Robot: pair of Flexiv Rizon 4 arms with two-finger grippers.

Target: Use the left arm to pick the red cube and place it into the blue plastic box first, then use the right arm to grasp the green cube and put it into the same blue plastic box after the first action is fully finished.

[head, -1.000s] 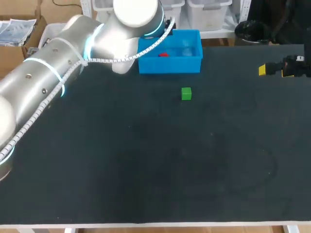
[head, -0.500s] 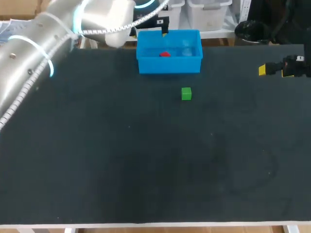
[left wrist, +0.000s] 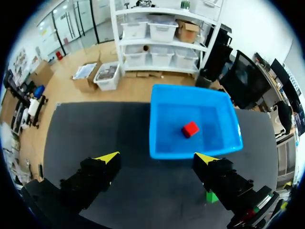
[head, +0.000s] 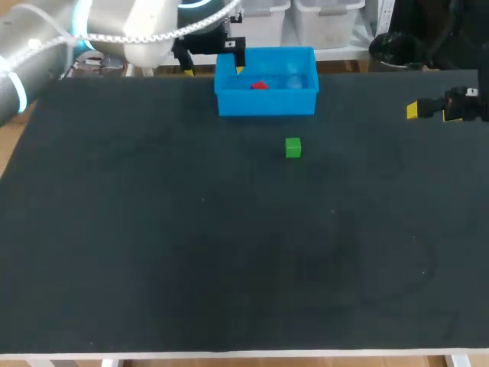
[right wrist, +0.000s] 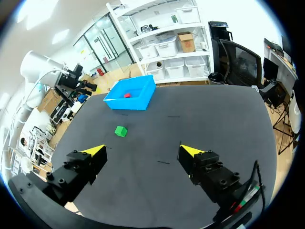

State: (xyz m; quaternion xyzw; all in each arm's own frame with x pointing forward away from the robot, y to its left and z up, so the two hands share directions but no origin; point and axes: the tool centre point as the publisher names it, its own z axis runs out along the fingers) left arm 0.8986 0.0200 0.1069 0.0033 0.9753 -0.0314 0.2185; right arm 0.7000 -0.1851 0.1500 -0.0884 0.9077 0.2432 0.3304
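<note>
The red cube [head: 260,85] lies inside the blue box [head: 266,103], on its floor near the middle, touching no wall, as the left wrist view also shows [left wrist: 190,129]; the box stands at the far edge of the dark table [head: 229,267], a little left of centre; the green cube [head: 293,147] sits flat on the table on the near side of the box, apart from it and slightly toward its right end; the left arm comes in from the far left corner, and the left gripper [head: 214,70] hangs by the box's left end, outside it; in its wrist view the left gripper [left wrist: 157,157] has its fingers spread wide with nothing between them, only bare table, and the box's near wall lies just ahead of the yellow tips; a corner of the green cube peeps out beside one finger there, mostly hidden by it; the right gripper [head: 414,110] is at the table's right side, well apart from both cube and box; in its wrist view the right gripper [right wrist: 143,150] is likewise wide open and holds nothing; the green cube [right wrist: 120,131] lies ahead of it on the table, with the box [right wrist: 127,102] farther on and the red cube a small speck within
</note>
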